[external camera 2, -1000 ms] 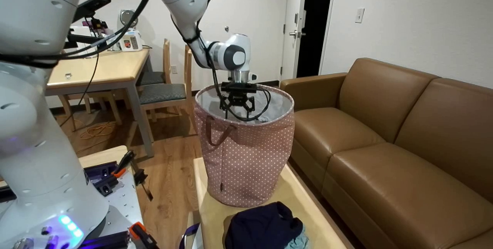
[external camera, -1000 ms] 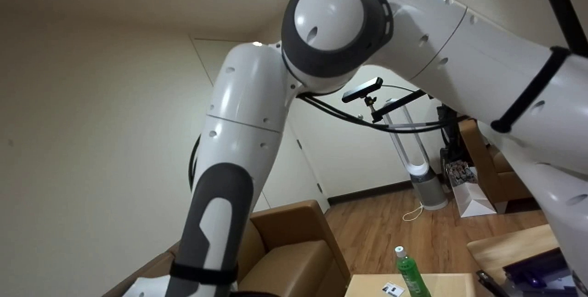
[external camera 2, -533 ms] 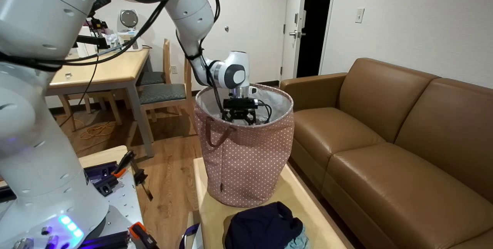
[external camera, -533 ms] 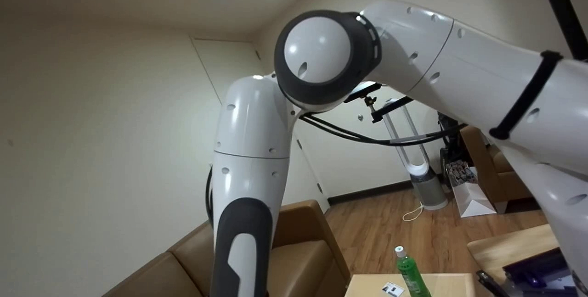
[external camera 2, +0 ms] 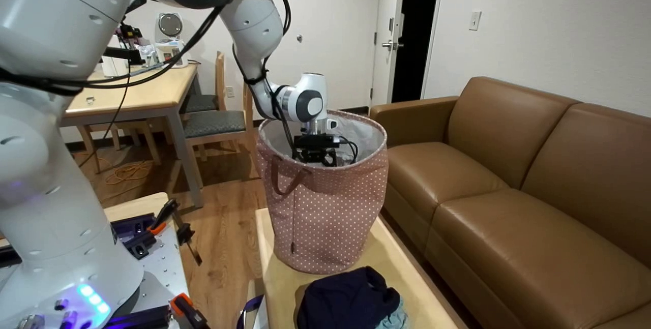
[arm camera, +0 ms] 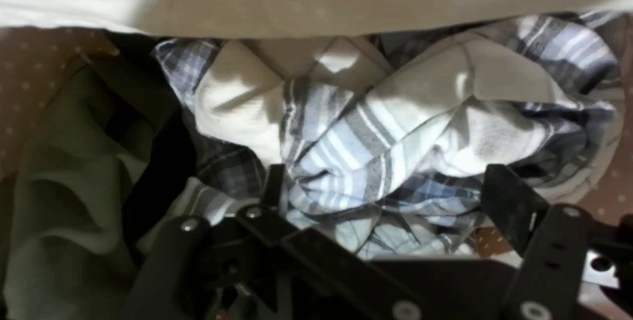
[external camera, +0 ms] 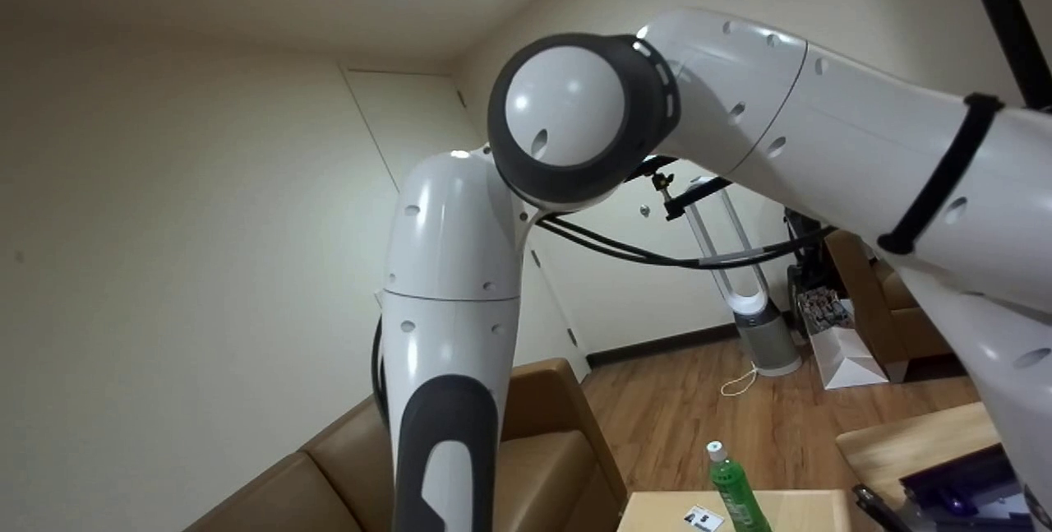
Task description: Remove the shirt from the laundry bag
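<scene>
My gripper [arm camera: 385,176] is down inside the mouth of the laundry bag [external camera 2: 330,212], and my arm [external camera 2: 254,29] reaches in over the rim. The fingers [arm camera: 273,189] stand spread, well apart from each other. The plaid shirt [arm camera: 361,137] lies crumpled in the bag, its striped folds showing between and beyond my fingers; whether they touch the cloth I cannot tell, and in an exterior view the bag's near wall hides their tips. Also in the bag, beside the shirt, I see an olive-green garment [arm camera: 74,201] in soft folds.

The bag stands upright on the desk [external camera 2: 285,288], pink with white dots, a brown handle [external camera 2: 275,174] on its outside. On the desk, just beside the bag's foot, a dark navy garment [external camera 2: 348,298] lies heaped, some pale teal cloth [external camera 2: 395,316] poking out from under it. A brown sofa [external camera 2: 488,176] runs along one side of the bag; my base [external camera 2: 66,268] stands on the opposite side.
</scene>
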Action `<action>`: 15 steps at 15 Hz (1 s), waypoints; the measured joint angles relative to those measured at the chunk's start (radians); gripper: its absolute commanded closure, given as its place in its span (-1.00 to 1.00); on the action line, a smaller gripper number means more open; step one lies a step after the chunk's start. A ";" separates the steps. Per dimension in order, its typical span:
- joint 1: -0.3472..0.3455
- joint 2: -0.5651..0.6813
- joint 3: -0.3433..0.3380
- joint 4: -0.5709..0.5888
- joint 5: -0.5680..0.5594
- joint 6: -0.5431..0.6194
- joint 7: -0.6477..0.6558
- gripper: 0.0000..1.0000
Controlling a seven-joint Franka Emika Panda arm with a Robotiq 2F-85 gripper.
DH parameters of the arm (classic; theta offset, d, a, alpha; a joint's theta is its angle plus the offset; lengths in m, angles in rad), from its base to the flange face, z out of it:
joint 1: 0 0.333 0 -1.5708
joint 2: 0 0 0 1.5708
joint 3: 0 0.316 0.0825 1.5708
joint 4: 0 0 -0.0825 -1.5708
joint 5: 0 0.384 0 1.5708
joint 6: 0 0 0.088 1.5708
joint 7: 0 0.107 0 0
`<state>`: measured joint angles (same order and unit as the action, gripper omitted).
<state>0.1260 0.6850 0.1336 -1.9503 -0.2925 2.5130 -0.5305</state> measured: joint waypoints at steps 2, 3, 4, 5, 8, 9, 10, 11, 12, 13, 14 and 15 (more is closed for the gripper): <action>0.003 0.035 0.001 0.000 0.000 0.000 0.006 -1.00; 0.004 0.055 0.004 0.000 0.000 0.001 0.006 -1.00; 0.005 0.073 0.006 0.003 0.000 0.002 0.006 -1.00; 0.008 0.090 0.006 0.007 0.000 0.002 0.010 -1.00; 0.011 0.126 0.006 0.024 0.000 0.002 0.027 -1.00; 0.010 0.136 0.005 0.028 0.000 0.002 0.030 -0.50; 0.010 0.147 0.004 0.033 0.001 0.001 0.036 -0.46; 0.009 0.157 0.004 0.037 0.001 0.001 0.043 -0.34; 0.007 0.164 0.004 0.040 0.002 0.001 0.047 -0.17; 0.005 0.170 0.003 0.042 0.003 0.001 0.049 -0.06; 0.004 0.174 0.002 0.044 0.003 0.001 0.051 0.09; 0.003 0.178 0.002 0.048 0.003 0.001 0.051 0.20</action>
<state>0.1290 0.8631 0.1353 -1.9023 -0.2894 2.5143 -0.4794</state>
